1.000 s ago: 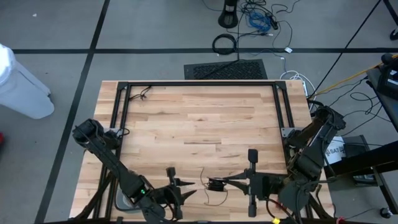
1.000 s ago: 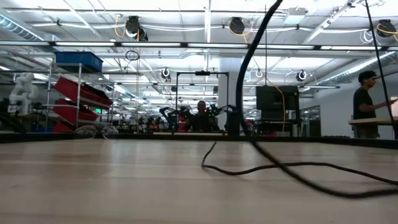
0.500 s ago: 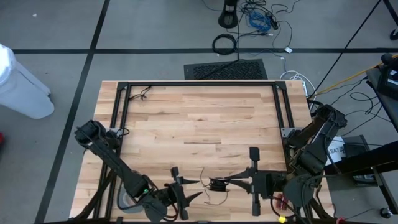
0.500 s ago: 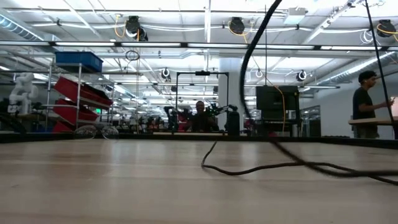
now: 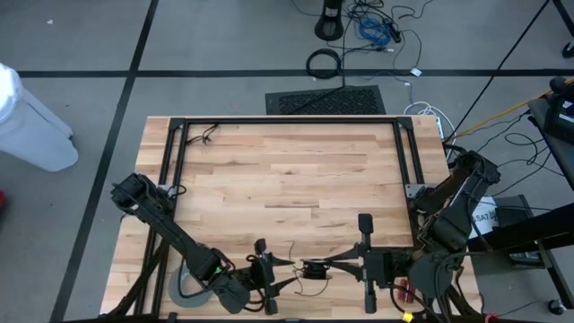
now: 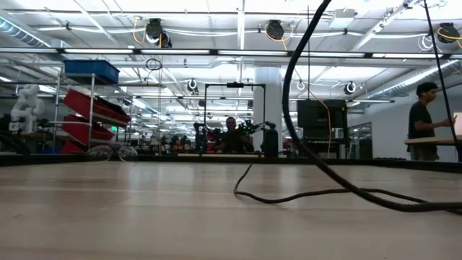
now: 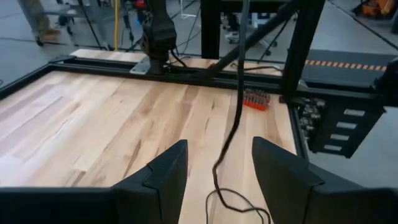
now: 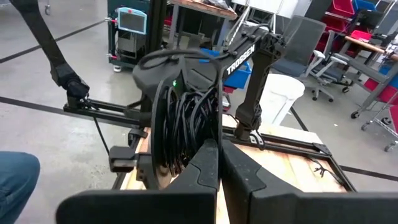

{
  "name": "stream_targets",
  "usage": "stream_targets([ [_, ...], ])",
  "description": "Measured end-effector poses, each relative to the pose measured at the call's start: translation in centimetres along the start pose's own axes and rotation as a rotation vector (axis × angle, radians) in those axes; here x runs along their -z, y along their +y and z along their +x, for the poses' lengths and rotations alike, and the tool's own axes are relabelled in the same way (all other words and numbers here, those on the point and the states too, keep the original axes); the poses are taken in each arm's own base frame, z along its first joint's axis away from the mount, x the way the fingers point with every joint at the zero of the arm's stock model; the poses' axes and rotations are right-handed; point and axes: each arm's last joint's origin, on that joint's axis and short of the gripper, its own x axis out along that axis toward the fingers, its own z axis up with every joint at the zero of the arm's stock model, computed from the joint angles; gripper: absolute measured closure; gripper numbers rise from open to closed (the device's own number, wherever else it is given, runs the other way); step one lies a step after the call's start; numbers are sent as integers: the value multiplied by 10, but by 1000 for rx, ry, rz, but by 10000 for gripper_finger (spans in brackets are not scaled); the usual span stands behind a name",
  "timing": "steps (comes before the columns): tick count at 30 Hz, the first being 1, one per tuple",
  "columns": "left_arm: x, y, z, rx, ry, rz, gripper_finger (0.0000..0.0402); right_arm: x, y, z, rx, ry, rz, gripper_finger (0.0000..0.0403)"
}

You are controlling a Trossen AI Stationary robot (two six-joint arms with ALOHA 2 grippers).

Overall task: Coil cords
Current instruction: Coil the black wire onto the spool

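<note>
1. The table (image 5: 287,170) is pale wood planks with a black frame (image 5: 287,120) along its far edge and sides.
2. The left gripper (image 5: 280,276) sits at the near edge, fingers (image 7: 163,176) spread, nothing between them but the cord.
3. The right gripper (image 5: 334,266) faces it from just beside, fingers (image 8: 205,174) pressed together, tips at the small black disc (image 5: 313,268).
4. The cord (image 5: 291,280) lies in loose loops on the wood between the two grippers; in the low view it rises off the table (image 6: 303,94).
5. Beyond the table, grey floor holds a black mat (image 5: 326,100) and tangled cables (image 5: 375,27).
6. The low view shows a workshop with red bins (image 6: 90,108) and a person (image 6: 424,119) standing at the right.
</note>
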Motion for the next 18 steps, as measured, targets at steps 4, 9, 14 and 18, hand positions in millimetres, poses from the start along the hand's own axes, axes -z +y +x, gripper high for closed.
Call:
stream_targets([
  [4, 6, -2, 3, 1, 9, 7, 216, 0, 0, 0, 0, 0, 0, 403],
  [9, 8, -3, 4, 1, 11, 11, 244, 0, 0, 0, 0, 0, 0, 403],
  [14, 8, -3, 4, 0, 12, 18, 292, 0, 0, 0, 0, 0, 0, 403],
  [18, 8, -3, 4, 1, 13, 16, 348, 0, 1, -1, -2, 0, 0, 403],
])
